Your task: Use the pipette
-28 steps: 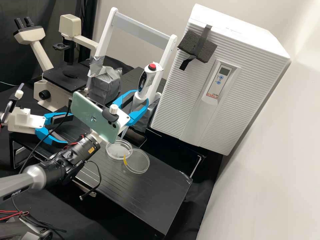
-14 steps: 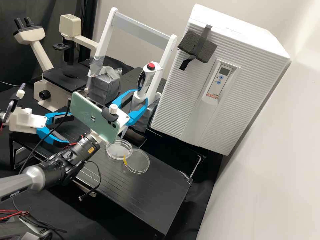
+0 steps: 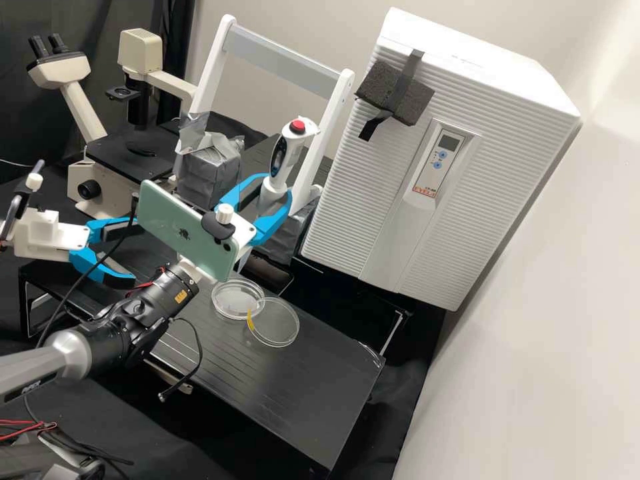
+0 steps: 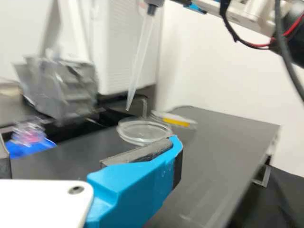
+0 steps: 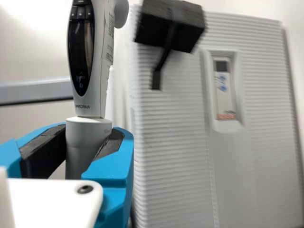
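Bright, even light falls from above, so the pale wall on the right glows nearly white, the white ribbed cabinet casts soft shadows, the black bench shows a dull sheen, and the far-left curtain stays dark.

Desk: black, ribbed top, black cloth beneath.
Wall: plain off-white, far and right, softly lit.
Cabinet: white, ribbed, right of desk; small control panel on front; black foam block strapped at top edge.
Microscope: cream, far left, before black curtain.
Frame: white, grey crossbar, far centre; tape-wrapped grey block at its foot.
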Tool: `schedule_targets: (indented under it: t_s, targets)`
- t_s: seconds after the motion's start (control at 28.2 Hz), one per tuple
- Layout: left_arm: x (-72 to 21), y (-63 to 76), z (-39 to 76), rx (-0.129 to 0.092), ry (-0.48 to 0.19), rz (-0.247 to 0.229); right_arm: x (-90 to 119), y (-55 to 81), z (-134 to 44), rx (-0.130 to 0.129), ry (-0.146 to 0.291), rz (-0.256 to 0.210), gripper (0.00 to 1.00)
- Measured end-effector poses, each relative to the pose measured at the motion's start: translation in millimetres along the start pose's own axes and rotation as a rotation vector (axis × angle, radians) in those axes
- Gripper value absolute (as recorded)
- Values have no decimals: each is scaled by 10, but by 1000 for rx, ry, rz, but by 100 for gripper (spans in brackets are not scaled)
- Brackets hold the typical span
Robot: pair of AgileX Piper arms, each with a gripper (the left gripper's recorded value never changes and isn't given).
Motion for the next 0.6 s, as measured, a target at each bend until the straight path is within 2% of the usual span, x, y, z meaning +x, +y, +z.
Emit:
schedule_targets:
  t_s: [0.11,0.14,0.21,0.32,0.39,0.46,0.57,0.6]
  targets:
    - [-83,130,-40,5,39,53,110,-29,-119,21,46,-20,0]
    - [-128,188,-70,14,65,79,176,-54,-184,35,67,-35,0]
    - [-170,251,-105,8,93,108,260,-98,-279,51,99,-60,0]
    - [-221,323,-152,31,132,141,422,-166,-433,60,144,-94,0]
    - [-247,371,-186,54,162,164,569,-246,-564,48,171,-128,0]
    - [-266,404,-201,79,180,176,696,-317,-663,23,185,-159,0]
    - [-298,453,-234,91,202,192,843,-392,-740,-2,184,-199,0]
    - [-316,478,-253,94,212,200,936,-414,-772,-20,180,-209,0]
